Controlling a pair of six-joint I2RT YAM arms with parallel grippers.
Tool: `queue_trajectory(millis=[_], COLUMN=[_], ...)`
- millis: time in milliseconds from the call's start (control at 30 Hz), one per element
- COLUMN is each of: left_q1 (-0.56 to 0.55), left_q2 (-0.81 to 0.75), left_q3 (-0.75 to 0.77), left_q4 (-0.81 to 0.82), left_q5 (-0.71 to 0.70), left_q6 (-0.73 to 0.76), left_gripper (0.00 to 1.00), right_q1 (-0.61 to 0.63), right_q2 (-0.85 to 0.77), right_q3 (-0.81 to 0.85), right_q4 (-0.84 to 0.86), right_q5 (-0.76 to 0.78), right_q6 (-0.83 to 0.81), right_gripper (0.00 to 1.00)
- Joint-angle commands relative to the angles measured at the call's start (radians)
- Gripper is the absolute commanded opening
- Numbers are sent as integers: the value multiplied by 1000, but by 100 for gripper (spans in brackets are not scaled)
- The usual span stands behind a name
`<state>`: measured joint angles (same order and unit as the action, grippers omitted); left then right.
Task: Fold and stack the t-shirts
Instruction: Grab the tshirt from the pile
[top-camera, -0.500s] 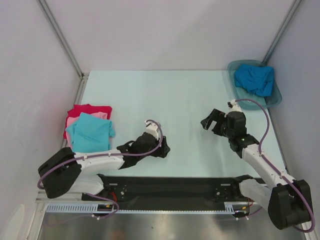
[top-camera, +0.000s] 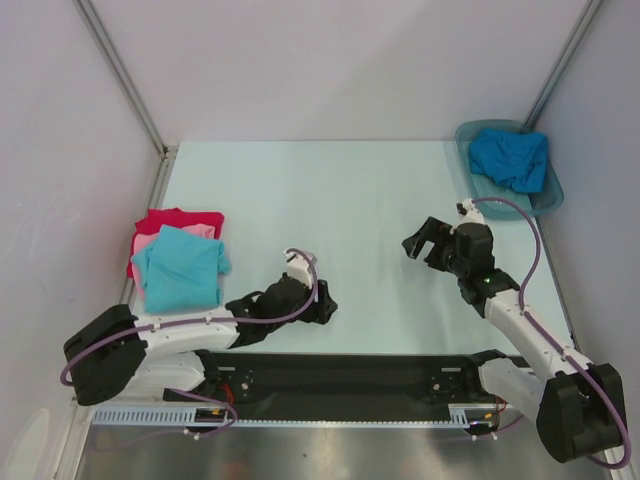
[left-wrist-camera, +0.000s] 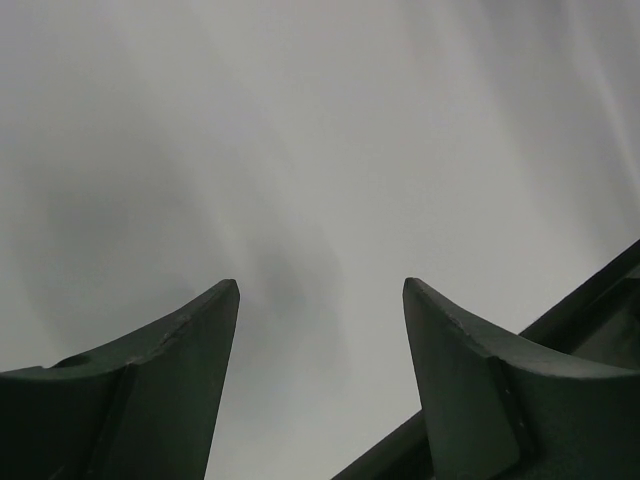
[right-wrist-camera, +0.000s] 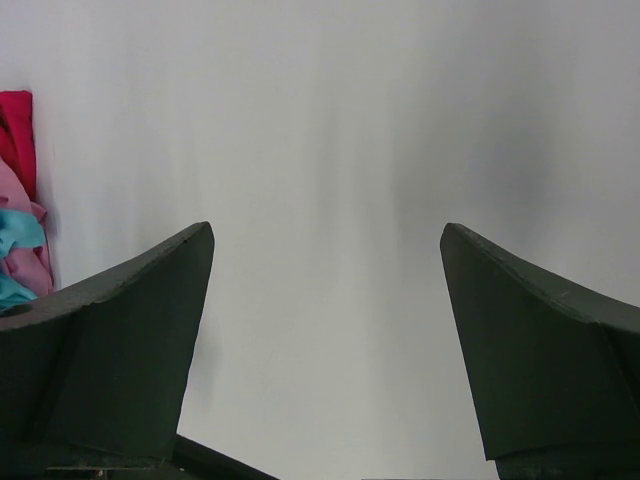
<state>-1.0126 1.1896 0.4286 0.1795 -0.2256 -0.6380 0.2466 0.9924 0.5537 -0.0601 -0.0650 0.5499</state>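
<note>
Turquoise cloth tops the pile at the left side of the table (top-camera: 330, 190): the turquoise t-shirt (top-camera: 180, 265) lies folded on the pink t-shirt (top-camera: 145, 243), with the red t-shirt (top-camera: 178, 219) underneath. None of the three has shifted in the last half second. What has changed is my left arm, which has sunk lower and swung its elbow out away from its base. The left gripper (left-wrist-camera: 320, 287) now sits low over bare table, just clear of the pile, its jaws apart with nothing between them. I take that as the third shirt finished and let go.

My right arm has barely moved. The right gripper (right-wrist-camera: 327, 232) hangs mid-table, jaws spread wide and empty, and faces the pile rather than the far right corner.

Only the blue t-shirt (top-camera: 510, 158) is left, crumpled in the teal tray (top-camera: 467, 134) at that corner, well apart from both grippers. I judge the tray wall will hinder the pick. The left arm also lies across the near middle of the table, where I would want to spread the shirt.
</note>
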Motion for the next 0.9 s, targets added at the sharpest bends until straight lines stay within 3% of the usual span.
queue_trajectory(millis=[0, 100, 233, 367, 433, 600, 633, 767, 867], left_q1=[-33, -50, -60, -69, -70, -80, -81, -84, -84], left_q2=[-22, -22, -8, -27, -54, -128, -157, -205, -216], left_q3=[-14, -28, -28, -34, -44, -79, -85, -113, -116], left_q4=[49, 80, 98, 109, 113, 109, 107, 95, 69], left_q5=[-21, -17, -9, -9, -9, -9, -11, -14, -20], left_q6=[-34, -42, -38, -40, -49, -68, -69, -71, -62], left_gripper=[72, 73, 72, 73, 73, 73, 73, 73, 73], right_q1=[6, 5, -35, -142, -181, -196, -211, -282, -341], right_q2=[-31, 1, 101, 291, 416, 684, 734, 1019, 1087], right_q3=[12, 73, 231, 415, 546, 926, 1074, 1406, 1492], right_q4=[0, -76, -110, -67, -73, -262, -364, -608, -668], right_q5=[43, 140, 143, -54, -67, 194, 233, 396, 456], right_q6=[4, 36, 70, 174, 209, 105, 79, -14, -48], right_gripper=[100, 100, 100, 100, 100, 100, 100, 100, 100])
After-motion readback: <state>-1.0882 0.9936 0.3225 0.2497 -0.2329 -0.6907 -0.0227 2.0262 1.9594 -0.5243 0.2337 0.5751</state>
